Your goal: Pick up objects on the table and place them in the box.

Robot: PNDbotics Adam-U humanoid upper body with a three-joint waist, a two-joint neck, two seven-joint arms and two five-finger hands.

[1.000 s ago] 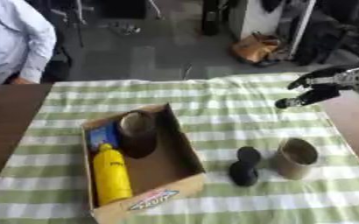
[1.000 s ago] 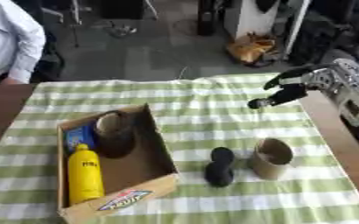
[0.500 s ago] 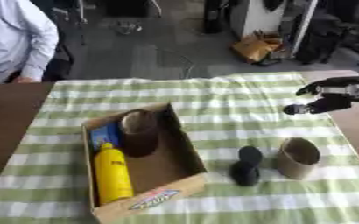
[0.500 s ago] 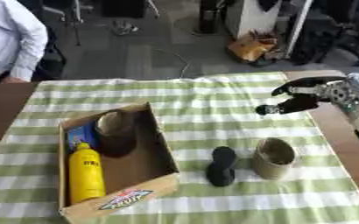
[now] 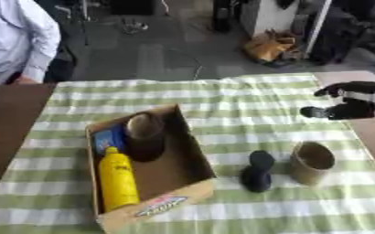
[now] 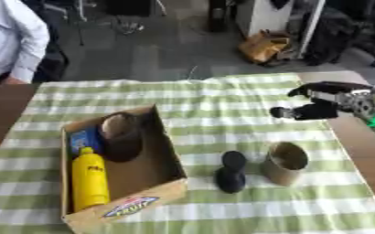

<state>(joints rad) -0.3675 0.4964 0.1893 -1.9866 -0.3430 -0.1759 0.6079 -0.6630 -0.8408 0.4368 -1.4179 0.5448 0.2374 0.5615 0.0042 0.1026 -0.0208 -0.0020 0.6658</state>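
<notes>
The cardboard box (image 6: 171, 157) lies at the 8 o'clock side of the table (image 6: 222, 119), which carries a green-and-white checked cloth (image 6: 222, 96). Inside the box, the yellow bottle (image 6: 89, 178) lies lengthwise at the near end. A blue item (image 6: 85, 138) sits just beyond it, and a dark brown cylinder (image 6: 121, 135) occupies the far end.

At 5 o'clock from the table centre, a black elongated object (image 6: 231, 171) lies on the cloth. A tan cylindrical cup (image 6: 284, 162) stands just beside it at its 3 o'clock, upright, with the open mouth visible.

The right robot hand (image 6: 318, 101) enters from the 3 o'clock edge, beyond the cup and well apart from it. It is raised above the cloth with the arm running toward the right edge. The fingers and thumb extend toward 9 o'clock, spread with a gap between them; the hand is open and holds nothing.

The left robot hand appears in neither view.
</notes>
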